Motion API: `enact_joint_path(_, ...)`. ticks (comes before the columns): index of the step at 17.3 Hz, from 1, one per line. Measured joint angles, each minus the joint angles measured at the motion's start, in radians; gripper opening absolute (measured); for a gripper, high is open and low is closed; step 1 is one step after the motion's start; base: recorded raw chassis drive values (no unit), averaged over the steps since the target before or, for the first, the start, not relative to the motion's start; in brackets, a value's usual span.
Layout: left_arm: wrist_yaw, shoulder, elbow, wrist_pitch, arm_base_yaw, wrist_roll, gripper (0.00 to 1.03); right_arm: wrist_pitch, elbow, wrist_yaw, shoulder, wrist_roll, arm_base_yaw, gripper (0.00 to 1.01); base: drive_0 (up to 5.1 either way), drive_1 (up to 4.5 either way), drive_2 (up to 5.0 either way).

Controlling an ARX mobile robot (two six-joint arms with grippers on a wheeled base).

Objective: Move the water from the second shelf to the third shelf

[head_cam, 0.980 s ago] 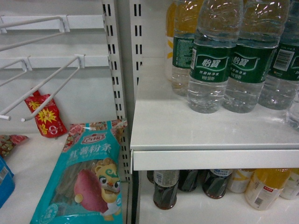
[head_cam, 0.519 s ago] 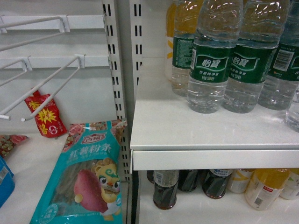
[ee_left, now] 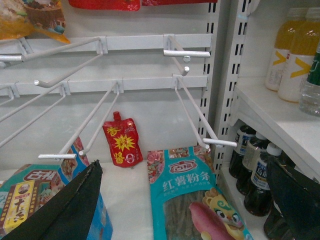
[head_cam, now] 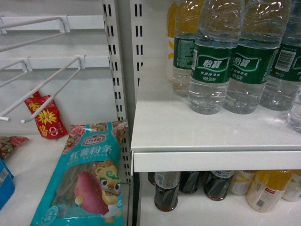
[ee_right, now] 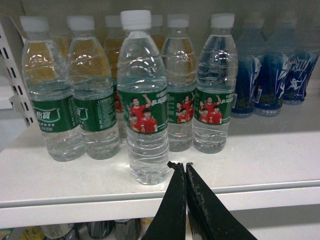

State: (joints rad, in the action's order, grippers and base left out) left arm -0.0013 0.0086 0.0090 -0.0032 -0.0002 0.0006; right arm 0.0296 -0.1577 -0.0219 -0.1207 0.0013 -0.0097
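Note:
Several clear water bottles with green labels stand on a white shelf (ee_right: 280,165). The nearest water bottle (ee_right: 145,100) stands in front of the row, its label showing people in red shirts. In the head view the water bottles (head_cam: 214,61) fill the upper right on the same shelf (head_cam: 188,127). My right gripper (ee_right: 180,164) is shut with nothing in it, its tips at the shelf's front edge just right of the nearest bottle's base. My left gripper (ee_left: 183,165) is open and empty, low in the left bay above a teal packet (ee_left: 192,200). Neither gripper shows in the head view.
Blue drink bottles (ee_right: 272,75) stand right of the water, orange drinks (ee_left: 295,50) behind it. Dark bottles (head_cam: 167,190) and yellow ones (head_cam: 268,188) sit on the shelf below. White wire hooks (ee_left: 200,120) jut out in the left bay, over a red pouch (ee_left: 122,142) and snack packets (ee_left: 25,195).

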Motion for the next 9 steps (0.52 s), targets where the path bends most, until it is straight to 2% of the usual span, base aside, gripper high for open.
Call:
enact_joint_path(3, 0.001, 0.0, 0.0, 0.0, 0.0, 0.0, 0.98, -0.004, 0.026, 0.019, 0.014, 0.0, 0.008, 0.02, 0.0, 0.0, 0.0)
enact_joint_path(9, 0.001, 0.0, 0.0, 0.0, 0.0, 0.0, 0.98, -0.022, 0.102, 0.021, 0.071, 0.0, 0.01, 0.02, 0.0, 0.0, 0.0)
